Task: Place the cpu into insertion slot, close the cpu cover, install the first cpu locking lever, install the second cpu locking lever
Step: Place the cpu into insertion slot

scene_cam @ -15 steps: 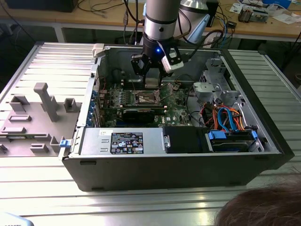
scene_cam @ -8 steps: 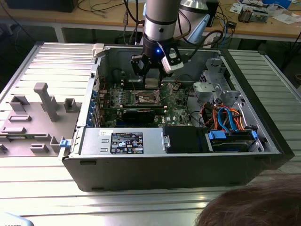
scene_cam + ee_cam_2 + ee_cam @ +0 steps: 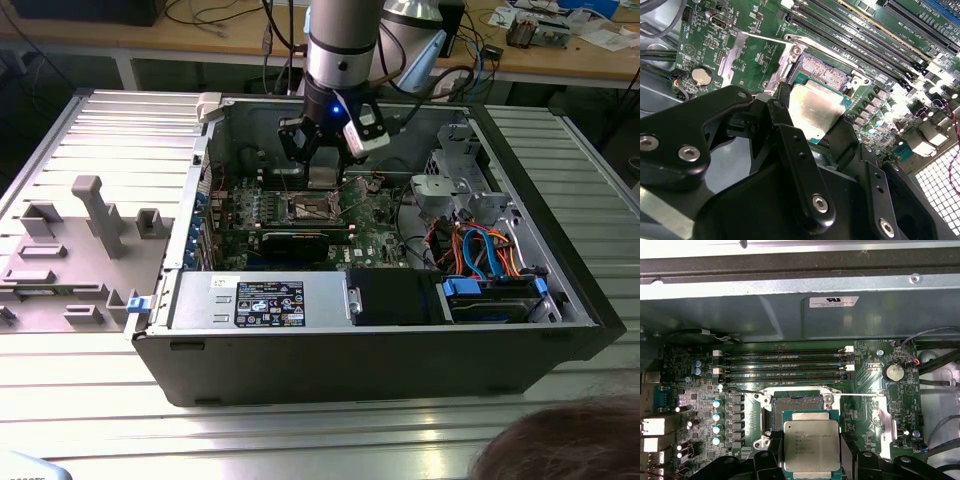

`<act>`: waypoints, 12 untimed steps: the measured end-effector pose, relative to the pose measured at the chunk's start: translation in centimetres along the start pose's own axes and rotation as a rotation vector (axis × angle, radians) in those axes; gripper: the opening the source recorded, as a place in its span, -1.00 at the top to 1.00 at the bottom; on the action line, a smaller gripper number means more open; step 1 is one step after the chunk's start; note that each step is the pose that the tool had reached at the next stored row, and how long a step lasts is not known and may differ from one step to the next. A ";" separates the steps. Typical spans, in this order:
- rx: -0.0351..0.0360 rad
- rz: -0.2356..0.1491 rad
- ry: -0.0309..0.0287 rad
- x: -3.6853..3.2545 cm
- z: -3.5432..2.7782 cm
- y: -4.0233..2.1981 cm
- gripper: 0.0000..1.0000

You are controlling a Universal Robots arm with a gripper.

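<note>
On the exterior view's left, a grey moulded tray [image 3: 80,240] lies beside the open computer case [image 3: 350,340]. The gripper [image 3: 322,150] hangs inside the case, over the green board [image 3: 385,235]. In the first wrist view its fingers [image 3: 769,460] clamp the cpu [image 3: 811,440] by two opposite edges, metal face up. The insertion slot [image 3: 797,410] lies just ahead of the chip, which partly overlaps it. The chip's edges run roughly parallel to the socket rim, and it appears to sit above the socket, not yet seated.

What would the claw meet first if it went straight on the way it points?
Probably the insertion slot: the claw, shut on the cpu, points down at the board, with that open slot just beyond the cpu. The cpu would touch first. Depth is unclear, so alignment cannot be confirmed.
</note>
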State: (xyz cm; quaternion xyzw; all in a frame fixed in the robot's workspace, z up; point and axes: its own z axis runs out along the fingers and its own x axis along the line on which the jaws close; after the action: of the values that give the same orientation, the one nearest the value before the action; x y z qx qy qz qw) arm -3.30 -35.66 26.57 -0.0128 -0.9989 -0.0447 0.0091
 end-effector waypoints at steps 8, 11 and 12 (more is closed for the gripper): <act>0.0000 0.000 0.0000 0.00 0.14 -0.01 -0.09; 0.0001 0.000 0.0000 -0.01 0.19 -0.02 -0.09; 0.0000 0.000 0.0000 0.00 0.21 -0.02 -0.09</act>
State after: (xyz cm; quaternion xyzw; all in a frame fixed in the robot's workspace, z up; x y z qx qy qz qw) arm -3.30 -35.66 26.35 -0.0128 -0.9989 -0.0447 0.0091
